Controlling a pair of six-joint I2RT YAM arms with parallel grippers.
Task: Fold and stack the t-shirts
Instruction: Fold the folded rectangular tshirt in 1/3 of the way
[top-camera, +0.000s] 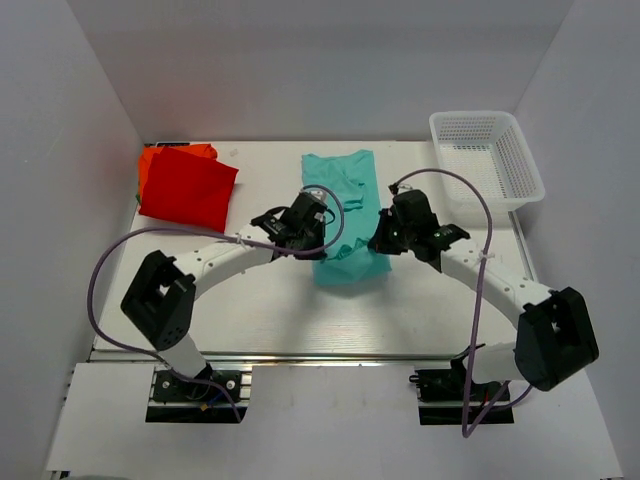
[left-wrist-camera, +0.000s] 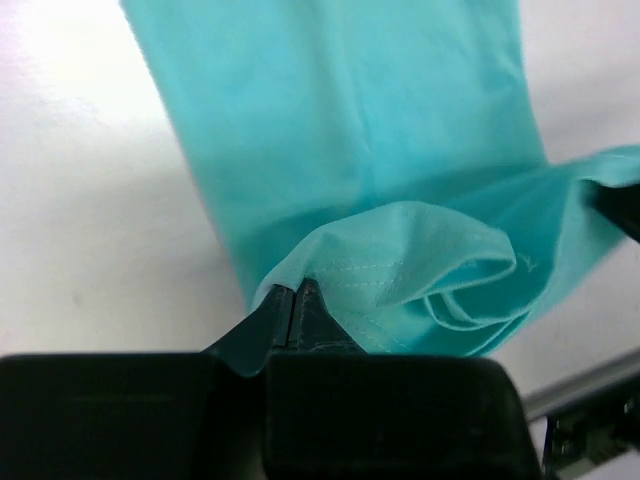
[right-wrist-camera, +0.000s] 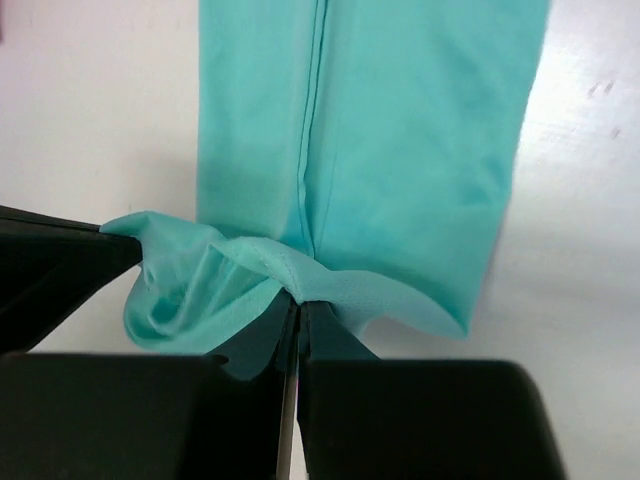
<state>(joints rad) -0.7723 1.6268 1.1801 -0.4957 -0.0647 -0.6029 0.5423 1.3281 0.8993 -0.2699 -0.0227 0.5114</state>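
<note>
A teal t-shirt (top-camera: 345, 215) lies as a long folded strip down the middle of the table. Its near hem is lifted off the table. My left gripper (top-camera: 318, 222) is shut on the hem's left corner (left-wrist-camera: 300, 275), the cloth bunching beyond the fingertips. My right gripper (top-camera: 380, 240) is shut on the hem's right corner (right-wrist-camera: 300, 295). The rest of the teal t-shirt (left-wrist-camera: 350, 120) (right-wrist-camera: 380, 130) stretches flat away from both grippers. A folded red t-shirt (top-camera: 188, 187) rests at the far left on top of an orange one (top-camera: 150, 157), of which only an edge shows.
A white mesh basket (top-camera: 487, 158) stands at the far right corner. White walls close in the table on the left, back and right. The two arms reach inward from the near edge, cables looping above them.
</note>
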